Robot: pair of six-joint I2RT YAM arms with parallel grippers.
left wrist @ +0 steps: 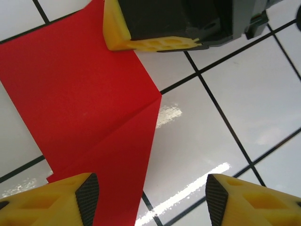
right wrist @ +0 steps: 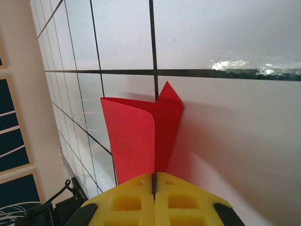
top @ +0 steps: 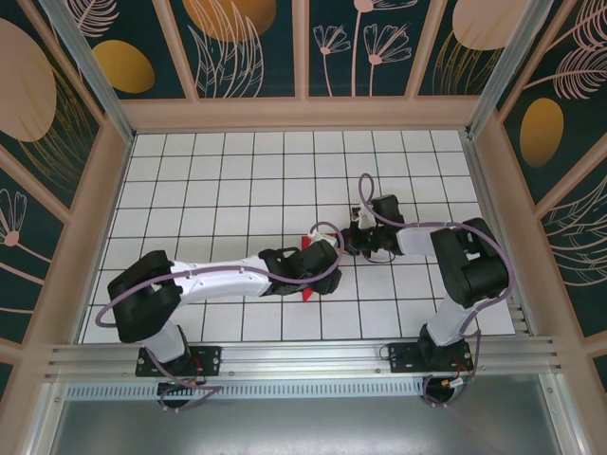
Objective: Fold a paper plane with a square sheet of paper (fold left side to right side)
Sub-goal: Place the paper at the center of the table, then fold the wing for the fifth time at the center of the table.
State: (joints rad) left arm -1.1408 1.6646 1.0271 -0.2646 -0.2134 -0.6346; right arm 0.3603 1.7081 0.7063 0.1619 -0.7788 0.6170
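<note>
white grid-tiled surface [top: 237, 180], dark leaf-patterned walls [top: 247, 47] around it, right hand [right wrist: 154, 184] clamped on creased red paper [right wrist: 136, 136], left hand [left wrist: 153, 201] fingers apart above it

Entry: thin red square sheet of paper [left wrist: 84, 108], on the white tiled counter [top: 218, 180], midway between your arms. Your right tool [right wrist: 154, 181] pinches its right side, which curls up off the counter. Your left tool [left wrist: 153, 197] stands over its front part.
</note>
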